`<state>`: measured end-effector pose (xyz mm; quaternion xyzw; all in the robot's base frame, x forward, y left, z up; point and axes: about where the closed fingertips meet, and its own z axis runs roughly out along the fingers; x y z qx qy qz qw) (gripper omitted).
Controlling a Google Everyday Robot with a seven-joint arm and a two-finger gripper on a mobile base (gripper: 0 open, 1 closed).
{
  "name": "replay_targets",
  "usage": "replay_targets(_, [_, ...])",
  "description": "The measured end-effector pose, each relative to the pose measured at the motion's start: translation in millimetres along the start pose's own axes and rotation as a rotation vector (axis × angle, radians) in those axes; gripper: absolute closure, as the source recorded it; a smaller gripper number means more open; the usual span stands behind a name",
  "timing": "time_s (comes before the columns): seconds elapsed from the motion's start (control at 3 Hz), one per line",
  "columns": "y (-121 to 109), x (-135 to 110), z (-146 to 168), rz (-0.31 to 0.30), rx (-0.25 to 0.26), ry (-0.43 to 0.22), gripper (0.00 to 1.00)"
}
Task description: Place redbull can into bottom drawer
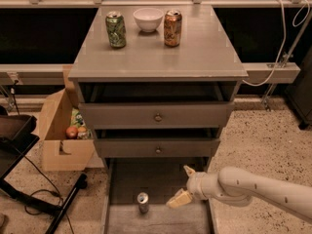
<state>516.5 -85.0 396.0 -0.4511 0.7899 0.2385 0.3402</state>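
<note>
The redbull can [142,202], slim and silver-grey, stands upright in the pulled-out bottom drawer [161,218], left of its middle. My gripper [184,185] hangs over the drawer's right part, to the right of the can and apart from it. Its two pale fingers [178,199] are spread wide and hold nothing. The white arm reaches in from the lower right.
A green can [116,29], a white bowl [148,19] and an orange-brown can [172,28] stand on the cabinet top. The two upper drawers [157,116] sit slightly ajar. A cardboard box [62,130] with items stands on the floor to the left, beside a black stand leg [66,204].
</note>
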Motion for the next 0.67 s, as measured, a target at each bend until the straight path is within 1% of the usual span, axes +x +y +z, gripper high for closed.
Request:
replay_targets(0.33, [-2.6, 1.7, -60.6, -0.059, 0.072, 0.097, 0.0])
replay_targets(0.67, [-0.3, -8.5, -112.3, -0.144, 0.138, 0.209, 0.0])
